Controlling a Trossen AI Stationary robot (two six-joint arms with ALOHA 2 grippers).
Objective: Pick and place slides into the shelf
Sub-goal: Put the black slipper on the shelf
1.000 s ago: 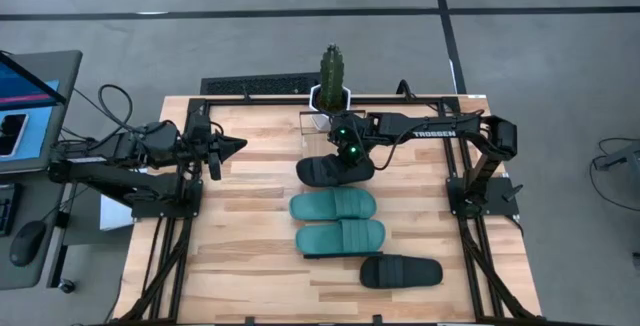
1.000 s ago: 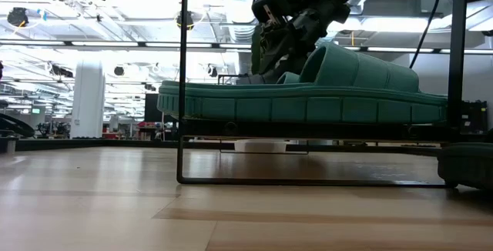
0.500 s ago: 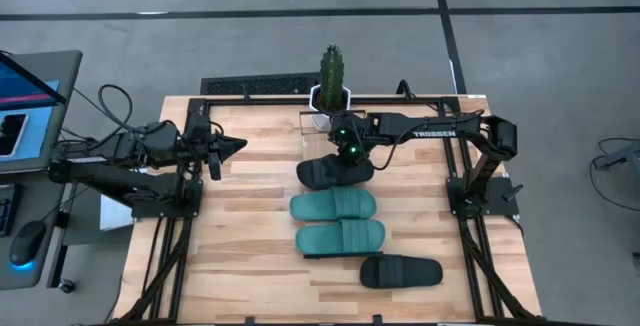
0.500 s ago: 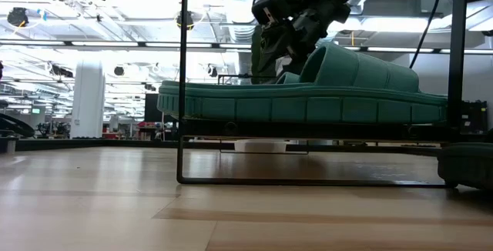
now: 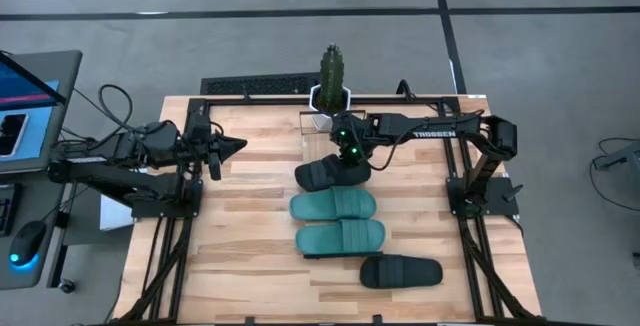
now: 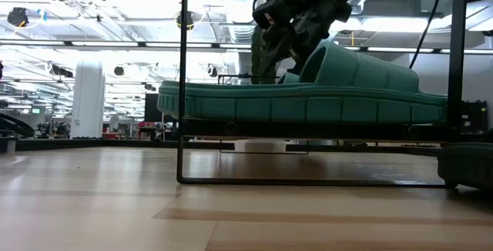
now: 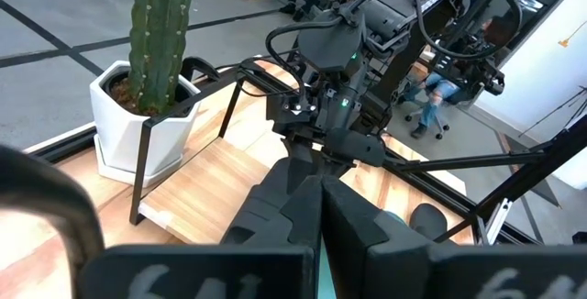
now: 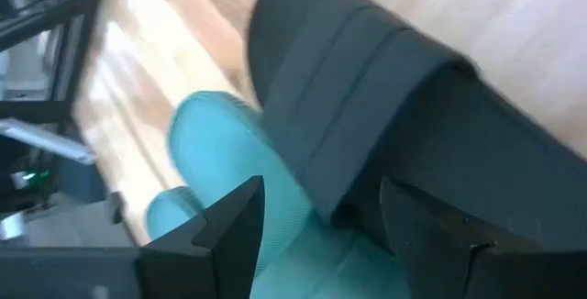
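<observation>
A black slide (image 5: 318, 174) lies on the shelf (image 6: 182, 128) at its far end, sole down. My right gripper (image 5: 348, 158) hangs just above the slide, open and slanting down. In the right wrist view its two fingers stand apart with the edge of the slide's ribbed strap (image 8: 367, 106) between them. Two teal slides (image 5: 333, 205) (image 5: 340, 237) lie side by side on the shelf, nearer than the black one. Another black slide (image 5: 400, 271) rests on the tabletop near the front edge. My left gripper (image 5: 235, 146) hovers shut at the table's left. My right gripper has its fingers (image 8: 229, 230) on either side of the black slide's strap edge, coming slanting from above. I cannot tell whether they touch it. The slide lies flat on the shelf.
A cactus in a white pot (image 5: 331, 91) stands at the far edge, just beyond the shelf's black wire frame (image 7: 183, 143). Bare wooden tabletop (image 5: 250, 226) spreads to the left of the slides. A laptop (image 5: 30, 96) sits off the table's left side.
My right gripper has opened over the black slide while staying in place. The slide has settled onto the shelf, shifted slightly toward the table's left.
</observation>
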